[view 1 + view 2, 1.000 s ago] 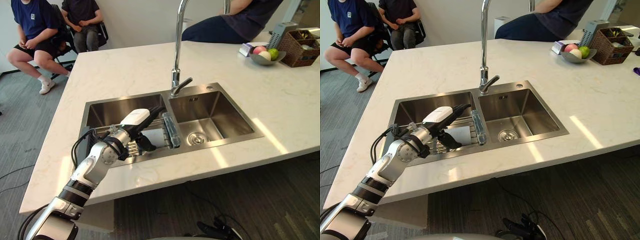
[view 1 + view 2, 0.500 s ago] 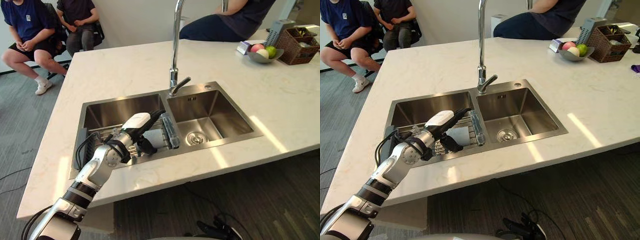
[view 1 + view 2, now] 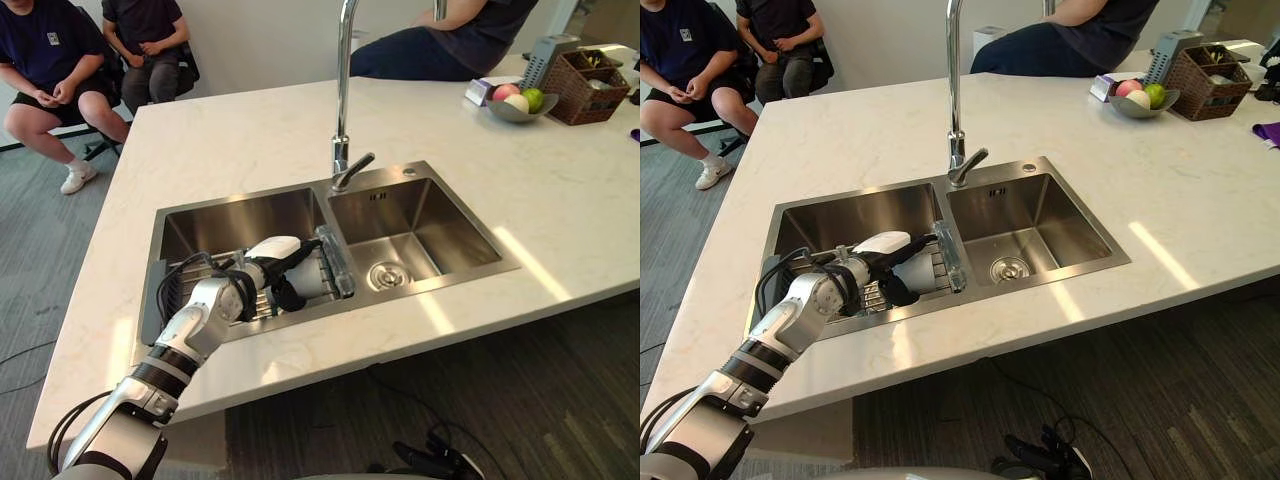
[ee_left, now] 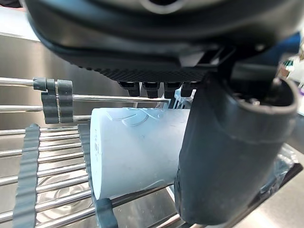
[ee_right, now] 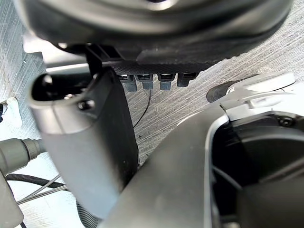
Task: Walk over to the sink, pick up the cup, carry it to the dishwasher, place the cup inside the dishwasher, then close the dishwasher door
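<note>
Where the sink (image 3: 420, 170) is set in the pale counter (image 3: 230, 120), we list:

- Cup (image 4: 137, 152): pale, on its side on the wire rack (image 4: 47, 156) in the sink's left basin, close to the divider.
- Left hand (image 3: 265, 270): low over the rack, straddling the cup; thumb (image 4: 228, 156) on one side, fingers (image 4: 149, 85) relaxed and nearly straight past the other, not closed.
- Right hand (image 5: 142, 28): over grey floor, fingers loose, holding nothing.
- Tap (image 3: 343, 90): behind the divider.
- Fruit bowl (image 3: 515, 108) and basket (image 3: 590, 85): at the counter's far right.
</note>
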`<state>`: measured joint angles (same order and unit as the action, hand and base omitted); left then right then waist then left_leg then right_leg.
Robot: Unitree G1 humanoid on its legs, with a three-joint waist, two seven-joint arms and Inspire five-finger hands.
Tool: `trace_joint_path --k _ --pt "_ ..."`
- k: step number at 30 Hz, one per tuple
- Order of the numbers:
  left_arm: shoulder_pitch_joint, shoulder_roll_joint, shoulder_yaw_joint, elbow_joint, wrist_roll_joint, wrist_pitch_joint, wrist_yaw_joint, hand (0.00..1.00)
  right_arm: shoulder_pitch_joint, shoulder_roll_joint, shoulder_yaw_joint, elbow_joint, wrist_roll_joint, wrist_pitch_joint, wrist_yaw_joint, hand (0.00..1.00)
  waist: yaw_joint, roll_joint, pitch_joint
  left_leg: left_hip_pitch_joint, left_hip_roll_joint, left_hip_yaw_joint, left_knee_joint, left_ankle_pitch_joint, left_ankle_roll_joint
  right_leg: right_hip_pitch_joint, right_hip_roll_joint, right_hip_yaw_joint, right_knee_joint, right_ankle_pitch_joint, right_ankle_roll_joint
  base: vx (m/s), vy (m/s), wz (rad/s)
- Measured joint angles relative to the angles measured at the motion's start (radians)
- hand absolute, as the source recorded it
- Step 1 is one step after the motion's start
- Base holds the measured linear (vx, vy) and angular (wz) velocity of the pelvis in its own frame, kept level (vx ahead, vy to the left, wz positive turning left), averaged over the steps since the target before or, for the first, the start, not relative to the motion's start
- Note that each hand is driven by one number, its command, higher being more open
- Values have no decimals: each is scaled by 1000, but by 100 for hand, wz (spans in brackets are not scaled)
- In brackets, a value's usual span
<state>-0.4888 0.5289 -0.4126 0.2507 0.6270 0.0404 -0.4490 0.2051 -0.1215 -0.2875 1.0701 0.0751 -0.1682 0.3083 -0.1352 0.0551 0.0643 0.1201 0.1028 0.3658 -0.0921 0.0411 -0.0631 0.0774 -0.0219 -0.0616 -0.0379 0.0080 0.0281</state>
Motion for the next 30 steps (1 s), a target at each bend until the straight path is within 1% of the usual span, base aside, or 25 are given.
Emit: trace_joint_path --k 2,4,7,8,13,15,17,20,22,24,26,27,29,30 --pt "-22 0 -7 37 3 11 -46 100 -2 -6 13 -4 0 8 2 100 -5 1 -1 0 -1 0 0 0 0 2 0 0 -4 3 0 0 0 0" --pt "-39 1 -7 74 5 23 -75 100 -1 -6 19 -16 0 14 3 100 -15 1 -2 0 -1 1 0 0 0 2 -1 0 -5 3 0 0 0 0" --pt "-62 3 -6 91 6 41 -115 100 -1 -6 18 -18 1 24 10 100 -18 2 -2 0 -1 3 0 -1 0 4 1 1 -13 7 0 0 0 0" --pt "-78 2 -6 109 6 43 -134 0 -2 -7 18 -19 1 30 13 100 -18 2 -3 0 -1 3 0 -1 0 5 2 1 -15 7 0 0 0 0" --pt "-114 1 14 183 4 56 -172 0 -5 -10 17 -19 1 40 21 100 -22 6 -5 2 0 4 0 -2 -1 9 5 2 -18 8 0 0 0 0" --pt "-118 1 29 208 5 55 -167 0 -6 -10 17 -20 1 47 21 100 -24 6 -5 4 0 4 0 -2 -1 11 5 3 -20 9 -1 0 0 0" --pt "-124 4 46 242 3 50 -142 0 -8 -10 17 -20 0 49 21 100 -28 7 -5 5 0 4 0 -2 -2 13 5 4 -22 9 -1 0 0 0" --pt "-112 2 52 279 -22 26 -78 0 -10 -11 18 -20 0 50 21 100 -31 7 -5 5 0 5 0 -3 -2 14 5 5 -24 9 -1 0 0 0" --pt "-91 2 52 290 -70 -2 -20 0 -10 -11 18 -20 0 50 21 100 -31 8 -6 5 0 5 1 -4 -3 15 5 5 -26 10 -1 0 0 0" --pt "-74 2 53 289 -99 -15 17 0 -9 -12 18 -19 0 50 21 100 -30 9 -6 5 0 4 3 -4 -3 16 5 4 -28 10 -1 0 0 0" --pt "-34 1 56 283 -139 -42 96 0 -9 -16 19 -19 0 50 21 100 -24 11 -5 5 0 2 4 -4 -3 18 5 2 -28 10 -1 0 0 0" --pt "-20 -2 62 276 -145 -45 115 0 -8 -16 19 -19 0 50 21 100 -22 11 -5 5 0 2 4 -4 -3 18 5 2 -28 10 -1 0 0 0" --pt "42 -27 102 253 -190 -49 212 0 -4 -16 19 -19 0 47 21 100 -15 11 -5 4 -1 0 4 -4 -3 18 3 -2 -28 10 -1 0 0 0" --pt "57 -38 120 250 -207 -49 233 0 -4 -15 19 -19 0 46 21 100 -14 11 -5 4 -1 -1 4 -4 -3 18 2 -3 -28 10 -1 0 0 0"
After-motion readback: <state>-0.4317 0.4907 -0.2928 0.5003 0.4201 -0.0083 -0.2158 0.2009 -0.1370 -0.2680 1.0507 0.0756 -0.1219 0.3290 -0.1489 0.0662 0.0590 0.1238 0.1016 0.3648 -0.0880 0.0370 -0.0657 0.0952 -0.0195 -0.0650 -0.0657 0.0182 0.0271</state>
